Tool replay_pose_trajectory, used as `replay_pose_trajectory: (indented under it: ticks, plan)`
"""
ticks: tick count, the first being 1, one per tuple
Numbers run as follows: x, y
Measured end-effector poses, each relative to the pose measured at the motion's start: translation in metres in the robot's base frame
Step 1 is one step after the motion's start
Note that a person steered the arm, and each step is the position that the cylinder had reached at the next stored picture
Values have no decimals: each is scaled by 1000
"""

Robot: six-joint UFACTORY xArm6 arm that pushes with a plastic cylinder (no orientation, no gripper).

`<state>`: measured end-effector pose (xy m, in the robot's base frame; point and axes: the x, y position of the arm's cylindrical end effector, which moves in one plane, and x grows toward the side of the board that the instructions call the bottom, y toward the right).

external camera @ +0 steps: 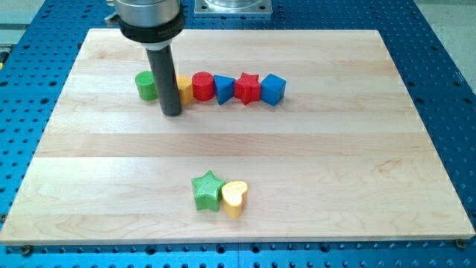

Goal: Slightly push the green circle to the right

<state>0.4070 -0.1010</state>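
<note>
The green circle [146,86] stands at the left end of a row of blocks near the view's top. My tip [172,113] rests on the board just to the right of it and slightly below, apart from it by a small gap. The rod partly hides a yellow block [184,88] right behind it. To the right in the row follow a red circle [202,86], a blue block [224,89], a red star [248,88] and a blue cube [273,89].
A green star [207,190] and a yellow heart [235,197] sit touching near the view's bottom centre. The wooden board [335,164] lies on a blue perforated table. The arm's dark collar [151,26] hangs over the board's top edge.
</note>
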Motion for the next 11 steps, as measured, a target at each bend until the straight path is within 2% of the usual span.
replay_pose_trajectory:
  ticks: [2,3,4,5,6,9,10,11]
  plan:
    - [-9,3]
    - [12,-4]
    - [13,-33]
    - [0,-76]
    - [-46,-116]
    - [-113,-113]
    - [-124,-100]
    - [-125,-59]
